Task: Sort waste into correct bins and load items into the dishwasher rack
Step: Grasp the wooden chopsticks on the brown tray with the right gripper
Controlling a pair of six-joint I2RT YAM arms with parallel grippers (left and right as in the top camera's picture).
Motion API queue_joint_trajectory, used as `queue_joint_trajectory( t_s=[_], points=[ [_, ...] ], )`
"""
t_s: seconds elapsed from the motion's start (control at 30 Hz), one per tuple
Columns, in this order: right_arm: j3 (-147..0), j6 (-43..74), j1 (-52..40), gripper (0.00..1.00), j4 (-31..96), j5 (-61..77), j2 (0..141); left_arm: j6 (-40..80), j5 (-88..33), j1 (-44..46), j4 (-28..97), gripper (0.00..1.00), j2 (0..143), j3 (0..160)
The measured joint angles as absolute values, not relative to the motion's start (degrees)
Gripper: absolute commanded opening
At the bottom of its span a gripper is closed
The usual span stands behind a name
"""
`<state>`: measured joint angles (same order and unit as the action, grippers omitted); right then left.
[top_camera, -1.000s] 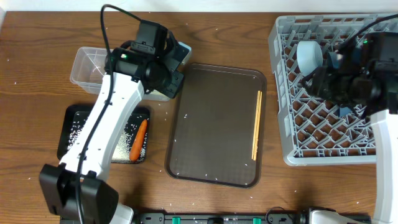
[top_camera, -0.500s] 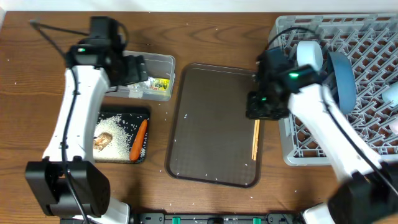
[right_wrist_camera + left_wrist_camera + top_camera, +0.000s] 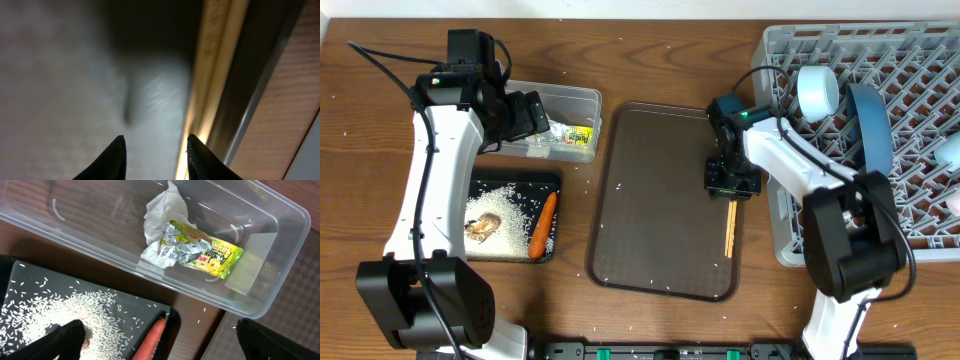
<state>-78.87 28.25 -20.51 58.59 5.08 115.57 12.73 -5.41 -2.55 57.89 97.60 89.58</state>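
Note:
The crumpled wrapper (image 3: 200, 250) lies in the clear tub (image 3: 572, 100), and my left gripper (image 3: 162, 341) hangs open and empty above the tub's near wall. Below it, the black tray (image 3: 510, 182) holds rice (image 3: 500, 205), a brown lump (image 3: 480, 228) and the carrot (image 3: 542, 225). My right gripper (image 3: 730, 182) is down on the brown serving tray (image 3: 660, 200), at the middle of the chopsticks (image 3: 729, 228). Its jaws stand a little apart with bare tray between them; the chopsticks (image 3: 212, 75) run along the right fingertip (image 3: 200, 157). The rack (image 3: 900, 235) holds the blue plate (image 3: 870, 125) and the white bowl (image 3: 817, 90).
Two small cups (image 3: 950, 150) sit at the rack's right edge. Loose rice grains dot the wooden table (image 3: 650, 60) and the serving tray. The rack stands close to the serving tray's right rim, beside my right arm.
My left gripper has opened and drawn back left, leaving the wrapper in the clear tub. My right arm swung from the rack down onto the serving tray at the chopsticks, its jaws narrowing.

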Motion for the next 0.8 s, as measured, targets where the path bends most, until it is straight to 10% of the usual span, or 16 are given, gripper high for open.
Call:
queue_joint_trajectory(
  t_s=[0.17, 0.4, 0.8],
  points=[
    [-78.85, 28.27, -19.31, 0.32, 58.11, 4.86, 117.16, 13.06, -5.61, -2.55, 57.87, 0.98, 97.60, 89.58],
    [-78.89, 26.37, -19.29, 0.01, 55.96, 4.25, 117.16, 13.15, -5.61, -2.55, 57.89, 0.98, 97.60, 89.58],
    [-80.03, 25.43, -19.31, 0.01, 55.24, 4.47, 117.03, 13.17, -5.61, -2.55, 57.89, 0.98, 97.60, 89.58]
  ],
)
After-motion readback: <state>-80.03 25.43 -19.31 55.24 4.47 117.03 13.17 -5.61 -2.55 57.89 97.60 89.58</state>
